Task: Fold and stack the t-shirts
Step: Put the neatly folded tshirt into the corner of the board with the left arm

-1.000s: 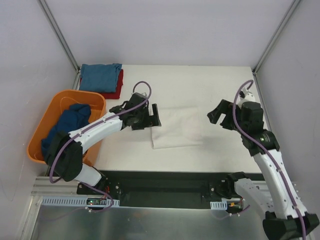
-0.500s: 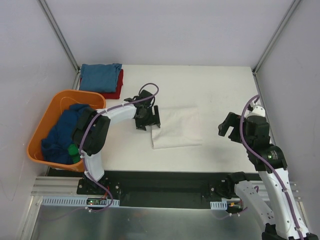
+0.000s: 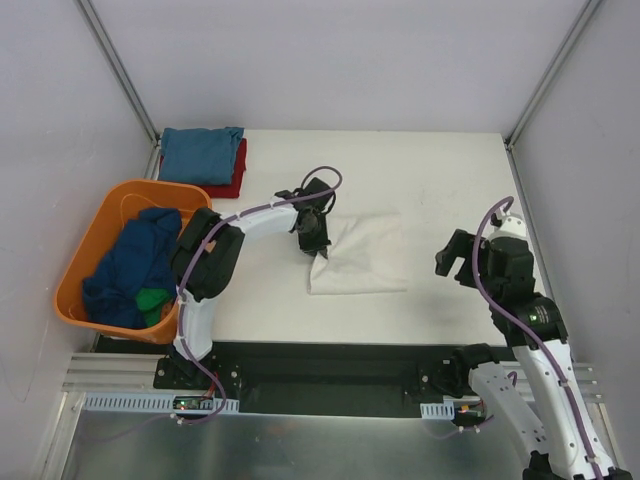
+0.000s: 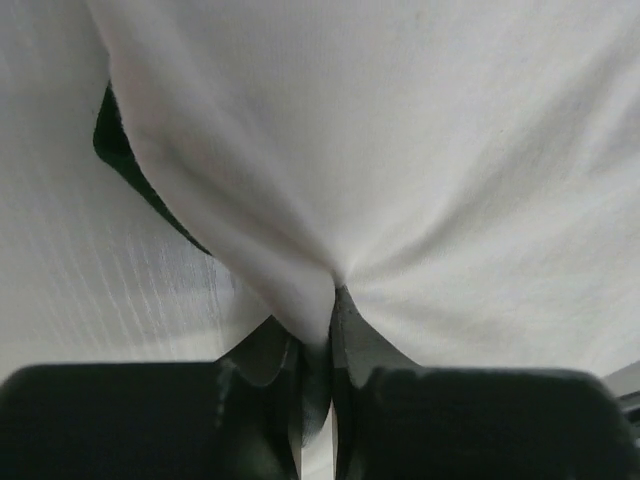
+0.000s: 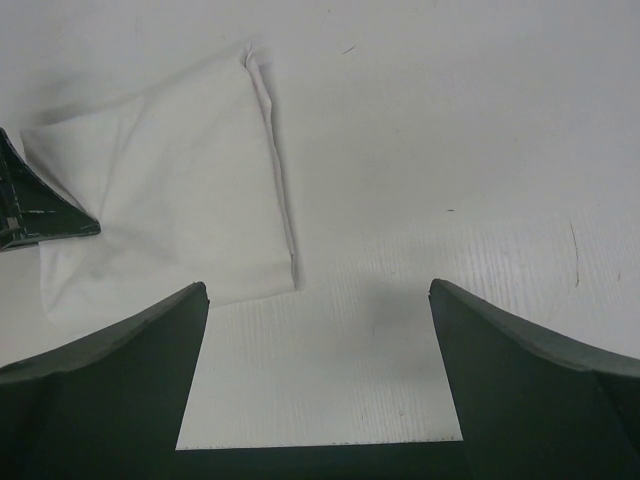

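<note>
Two shirts (image 3: 203, 153) lie stacked; left end effector (image 4: 318, 335) pinches folded cream shirt (image 3: 365, 255), right end effector (image 5: 318, 295) gapes; navy shirt (image 3: 125, 265) waits in basket (image 3: 160, 187).

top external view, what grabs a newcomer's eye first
The orange basket at the left, heaped with dark blue cloth, is the loudest colour. At centre the left gripper pinches the left edge of a folded cream shirt; the right gripper hangs open to its right. A folded blue shirt tops a red shirt in the far left corner.
</note>
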### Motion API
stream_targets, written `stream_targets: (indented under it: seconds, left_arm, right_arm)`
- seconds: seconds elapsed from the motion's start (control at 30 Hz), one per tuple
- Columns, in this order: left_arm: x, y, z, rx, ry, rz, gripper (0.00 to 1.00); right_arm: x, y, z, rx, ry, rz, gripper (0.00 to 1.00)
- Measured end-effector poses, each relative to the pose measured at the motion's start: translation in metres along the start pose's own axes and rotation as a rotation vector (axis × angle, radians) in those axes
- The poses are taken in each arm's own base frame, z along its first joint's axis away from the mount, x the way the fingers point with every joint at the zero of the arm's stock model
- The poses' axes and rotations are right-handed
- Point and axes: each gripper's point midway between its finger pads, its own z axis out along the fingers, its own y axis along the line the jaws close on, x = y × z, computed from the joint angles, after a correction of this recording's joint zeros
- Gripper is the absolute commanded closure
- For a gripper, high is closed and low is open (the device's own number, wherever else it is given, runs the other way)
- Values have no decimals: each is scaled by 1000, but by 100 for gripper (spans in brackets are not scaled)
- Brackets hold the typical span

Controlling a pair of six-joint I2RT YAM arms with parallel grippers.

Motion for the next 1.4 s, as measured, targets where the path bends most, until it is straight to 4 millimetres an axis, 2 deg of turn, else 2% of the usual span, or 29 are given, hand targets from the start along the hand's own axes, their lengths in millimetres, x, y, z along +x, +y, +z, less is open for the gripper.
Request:
stream_targets:
  seconds: [0.13, 0.3, 0.5, 0.7, 0.83, 1.0, 1.13, 1.4]
  left_arm:
    - [-20, 1, 0, -107, -37, 41, 100]
    - [-69, 19, -14, -310, -189, 182, 100]
    - [-143, 63, -74, -613, -385, 366, 100]
    - [-216, 116, -137, -768, -474, 366, 100]
    - [-255, 148, -176, -840, -512, 376, 100]
    - [-289, 161, -210, -876, -557, 444, 100]
    - [-310, 163, -226, -887, -590, 507, 100]
    - [-326, 162, -239, -885, -615, 585, 100]
  right_arm:
    - [4, 2, 12, -1, 23, -15, 3]
    - [9, 1, 23, 9, 52, -30, 3]
    - [9, -3, 26, 20, 41, -27, 3]
    - [9, -7, 29, 36, 42, -27, 3]
    - [10, -10, 34, 51, 59, -25, 3]
    - [11, -13, 37, 66, 71, -21, 3]
    - [10, -13, 37, 67, 69, -18, 3]
    - [11, -14, 38, 70, 71, -14, 3]
